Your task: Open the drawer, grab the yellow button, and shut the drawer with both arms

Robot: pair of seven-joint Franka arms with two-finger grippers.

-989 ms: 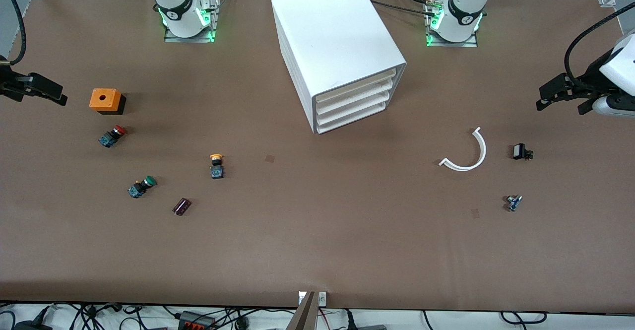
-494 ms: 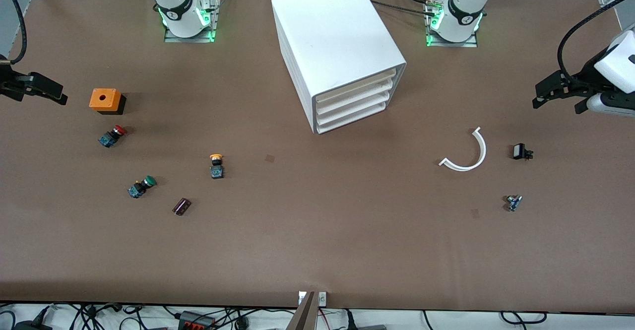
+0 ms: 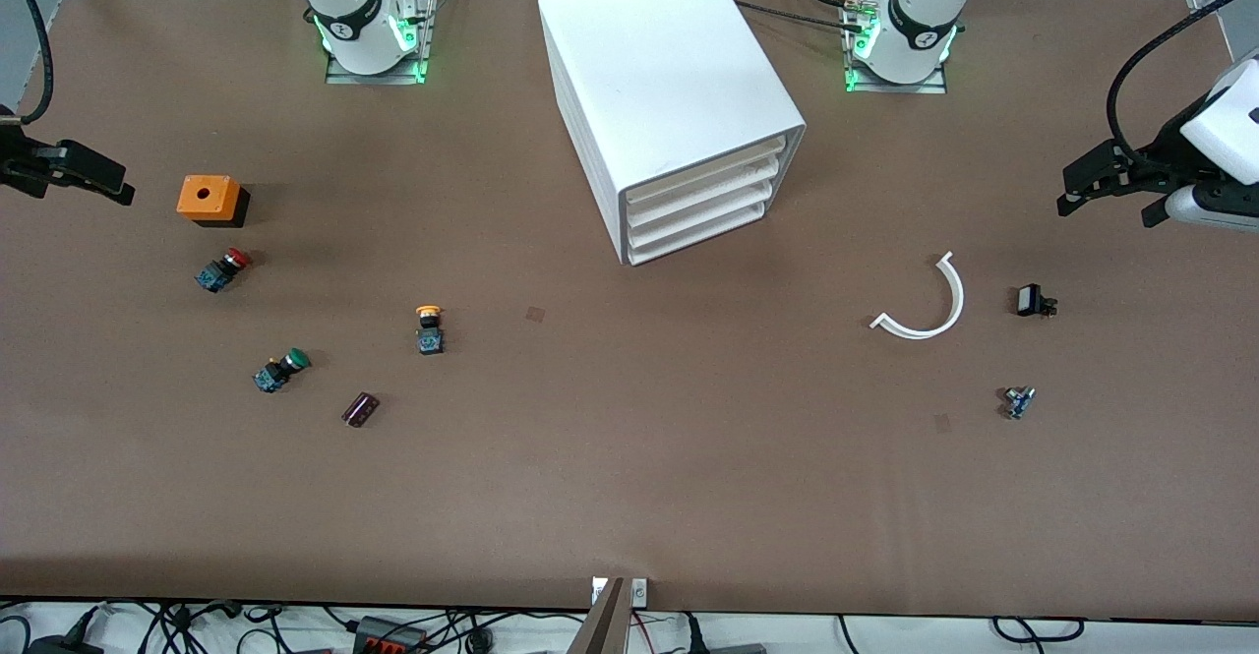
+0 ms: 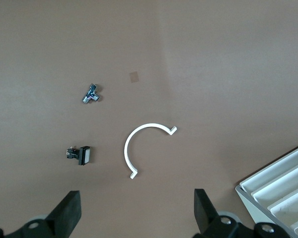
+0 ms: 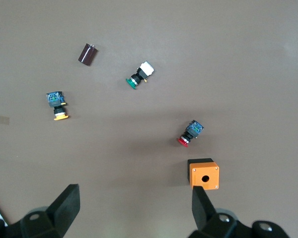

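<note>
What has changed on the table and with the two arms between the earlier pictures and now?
Only the arms shifted slightly. The left tool rose a little from its place a second ago, over the left arm's end of the table; the right tool crept slightly at the right arm's end. Both are open and hold nothing. The drawer stays shut, and the button lies where it was.

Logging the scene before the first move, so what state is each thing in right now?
drawer: shut, like the three below it.
button: lying on the table, outside the cabinet.
left gripper: open, empty, over the left arm's end of the table.
right gripper: open, empty, over the right arm's end of the table.
</note>
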